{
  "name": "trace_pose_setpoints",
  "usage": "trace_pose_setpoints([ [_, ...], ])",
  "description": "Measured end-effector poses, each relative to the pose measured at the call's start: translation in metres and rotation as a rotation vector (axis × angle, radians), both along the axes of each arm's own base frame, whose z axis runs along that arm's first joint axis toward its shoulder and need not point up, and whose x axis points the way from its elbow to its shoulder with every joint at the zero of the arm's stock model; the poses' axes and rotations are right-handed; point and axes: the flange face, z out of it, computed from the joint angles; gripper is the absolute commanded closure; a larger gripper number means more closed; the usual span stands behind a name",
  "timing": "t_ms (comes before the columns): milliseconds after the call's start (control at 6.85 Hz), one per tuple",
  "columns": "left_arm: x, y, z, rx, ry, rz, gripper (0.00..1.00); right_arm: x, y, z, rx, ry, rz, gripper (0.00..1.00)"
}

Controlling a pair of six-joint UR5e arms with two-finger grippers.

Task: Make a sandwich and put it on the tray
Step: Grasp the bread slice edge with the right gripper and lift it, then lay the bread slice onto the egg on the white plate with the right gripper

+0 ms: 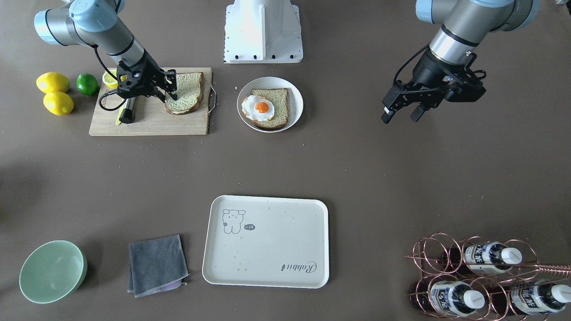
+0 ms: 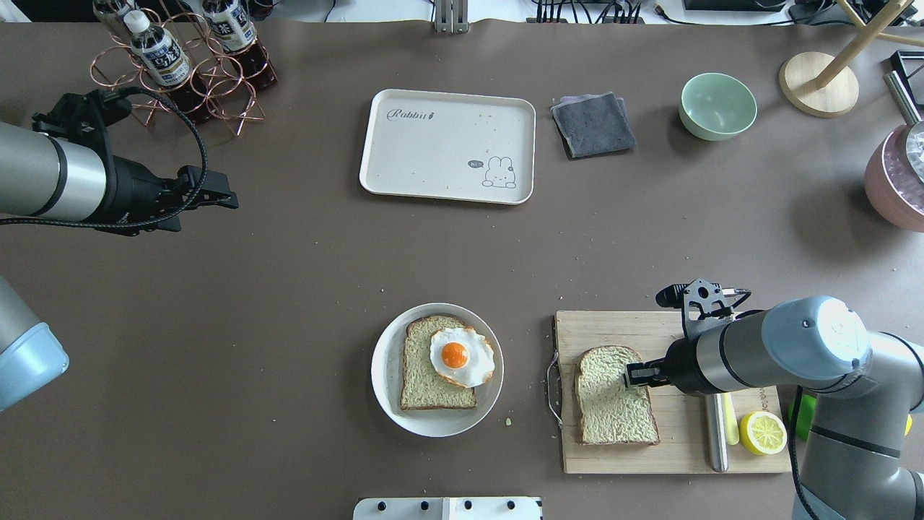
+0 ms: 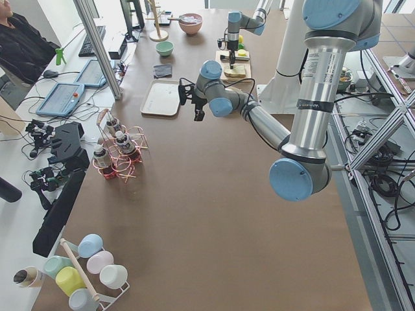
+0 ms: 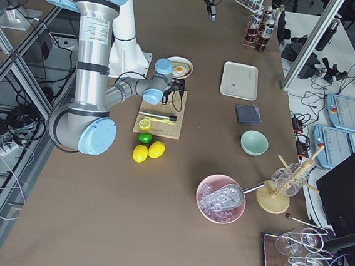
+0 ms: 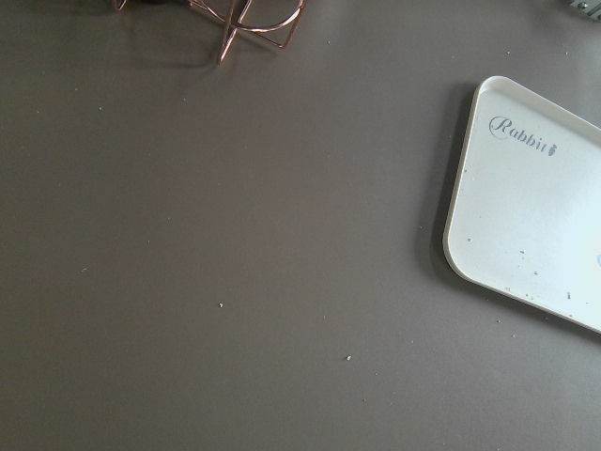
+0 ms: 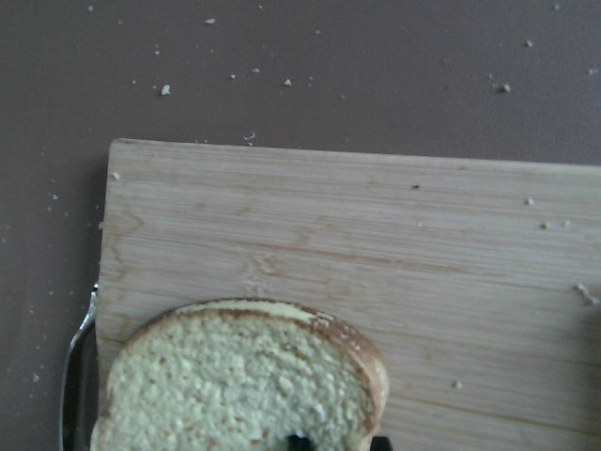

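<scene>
One bread slice [image 1: 186, 92] lies on the wooden cutting board [image 1: 147, 121]; it also shows in the overhead view [image 2: 613, 406] and the right wrist view [image 6: 235, 385]. My right gripper [image 2: 637, 375] is closing on its crust edge, with one finger on top and one at the side. The other bread slice [image 2: 422, 375] lies on the round white plate [image 2: 382, 370] with the fried egg [image 2: 462, 356] on it. The cream tray [image 1: 276, 249] lies bare across the table. My left gripper [image 1: 401, 117] is open and empty, hovering far from the food.
Two lemons [image 1: 53, 91] and a lime [image 1: 87, 84] sit by the board, and a lemon half [image 2: 763, 432] and a knife [image 2: 716, 433] lie on it. A green bowl [image 1: 52, 271], a grey cloth [image 1: 157, 264] and a copper bottle rack [image 1: 482, 276] flank the tray.
</scene>
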Motion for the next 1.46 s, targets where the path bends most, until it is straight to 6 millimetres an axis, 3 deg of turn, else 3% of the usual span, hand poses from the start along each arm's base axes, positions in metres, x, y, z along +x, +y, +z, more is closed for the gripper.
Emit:
trace_pose_setpoints([
  [438, 0.0, 0.0, -0.001, 0.001, 0.001, 0.0, 0.03, 0.009, -0.009, -0.006, -0.005, -0.015, 0.013, 1.0],
  [1022, 0.001, -0.001, -0.001, 0.001, 0.001, 0.0, 0.03, 0.06, -0.048, -0.054, -0.05, -0.145, -0.004, 1.0],
  [1168, 0.002, -0.002, 0.0, -0.001, -0.001, 0.0, 0.03, 0.054, -0.056, -0.073, -0.039, -0.18, -0.013, 1.0],
  [1459, 0.002, -0.002, 0.002, -0.003, -0.003, 0.0, 0.03, 0.007, -0.07, -0.113, 0.004, -0.214, -0.016, 1.0],
])
